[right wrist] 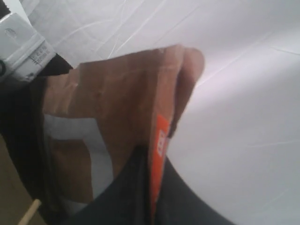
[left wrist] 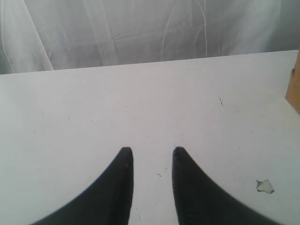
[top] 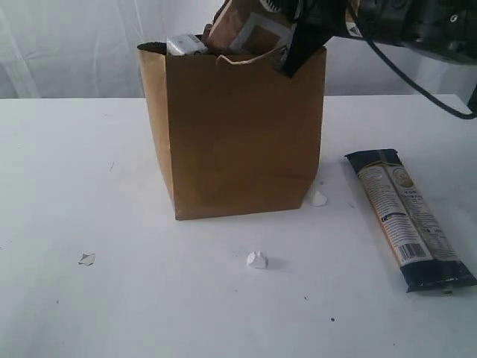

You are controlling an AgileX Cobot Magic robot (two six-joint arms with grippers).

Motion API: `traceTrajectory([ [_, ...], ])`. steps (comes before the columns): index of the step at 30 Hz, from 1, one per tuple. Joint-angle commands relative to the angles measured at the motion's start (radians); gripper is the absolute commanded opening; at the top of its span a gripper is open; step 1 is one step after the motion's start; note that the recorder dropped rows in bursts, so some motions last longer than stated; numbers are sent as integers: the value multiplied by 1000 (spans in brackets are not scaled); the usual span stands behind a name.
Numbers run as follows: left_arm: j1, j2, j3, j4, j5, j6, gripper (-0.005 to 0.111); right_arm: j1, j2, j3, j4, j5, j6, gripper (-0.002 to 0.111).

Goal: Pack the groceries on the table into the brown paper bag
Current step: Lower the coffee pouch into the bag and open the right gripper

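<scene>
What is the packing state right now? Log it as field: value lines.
bag: brown paper bag, upright on the table
right gripper: shut on the brown pouch, at the bag's mouth
left gripper: open, empty, over bare tabletop
left to pack: long navy-tan packet, flat on the table, right of the bag
inside bag: a pale item shows at the rim; rest hidden

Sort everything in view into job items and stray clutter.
Job: brown paper bag; brown pouch at its mouth; long navy-tan packet on the table.
Stray: white scraps by the bag; paper chip.
</scene>
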Motion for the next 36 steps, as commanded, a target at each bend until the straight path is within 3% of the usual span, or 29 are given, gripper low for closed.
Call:
traceTrajectory([
  [1, 4, -5, 2, -8, 0, -2, 35, -2, -10, -13, -12, -11, -21, 0],
  [8, 4, -5, 2, -8, 0, -2, 35, 33, -10, -13, -49, -7, -3, 0],
  [15, 4, -5, 2, -8, 0, -2, 35, 40, -36, -13, -56, 155, 10, 0],
  [36, 4, -5, 2, -8, 0, -2, 35, 51, -35, 22, -55, 97, 58, 0],
])
